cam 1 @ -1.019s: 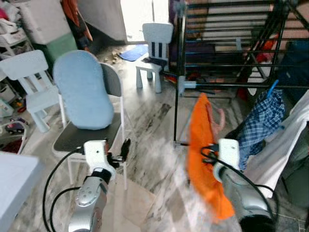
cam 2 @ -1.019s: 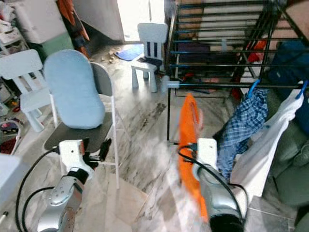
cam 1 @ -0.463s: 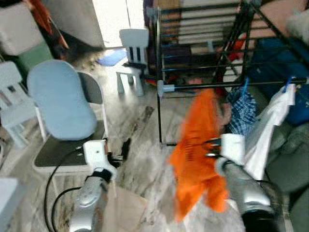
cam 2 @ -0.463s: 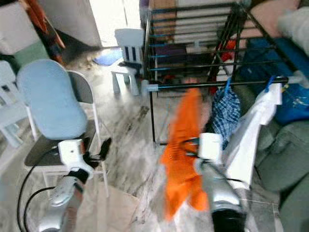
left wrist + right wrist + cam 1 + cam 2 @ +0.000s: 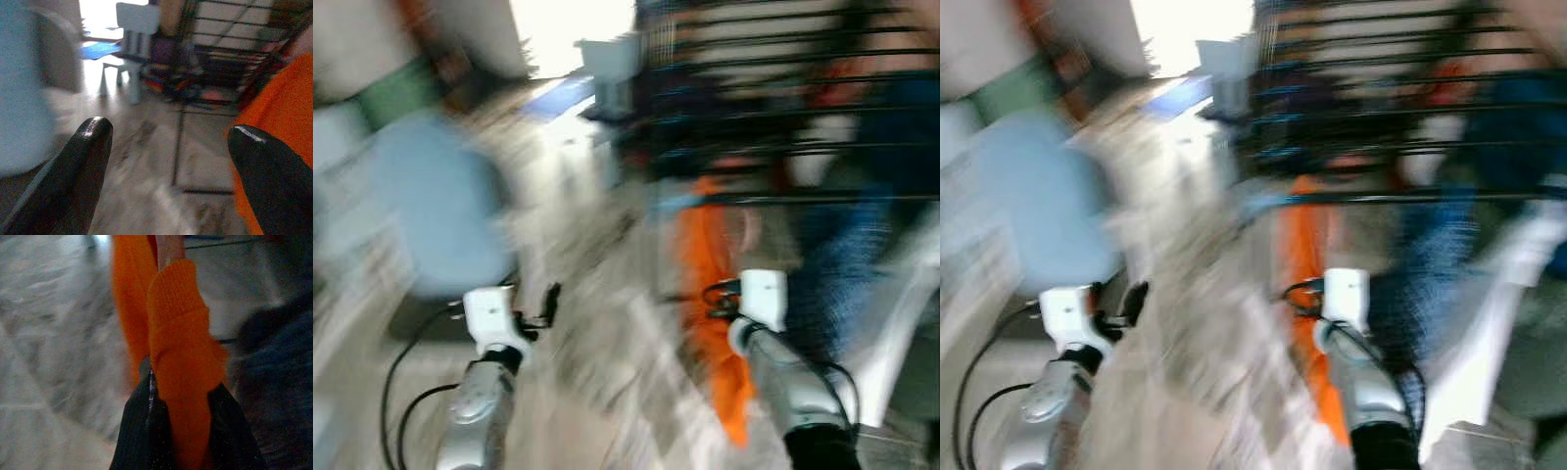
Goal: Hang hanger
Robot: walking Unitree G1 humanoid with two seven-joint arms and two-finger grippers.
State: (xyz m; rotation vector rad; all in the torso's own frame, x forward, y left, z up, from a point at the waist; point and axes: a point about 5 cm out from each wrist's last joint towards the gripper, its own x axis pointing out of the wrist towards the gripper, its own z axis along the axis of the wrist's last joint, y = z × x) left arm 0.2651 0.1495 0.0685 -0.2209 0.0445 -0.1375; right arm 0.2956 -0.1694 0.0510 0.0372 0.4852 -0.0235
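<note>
Right wrist view: one orange garment (image 5: 178,347)

Chair (image 5: 440,211) at left, drying rack (image 5: 783,98) behind garment (image 5: 705,264) at right

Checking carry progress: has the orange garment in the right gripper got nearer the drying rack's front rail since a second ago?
Cannot tell: the head views are motion-blurred and the camera has swung. The orange garment hangs from the right gripper just below the rack's front rail.
</note>
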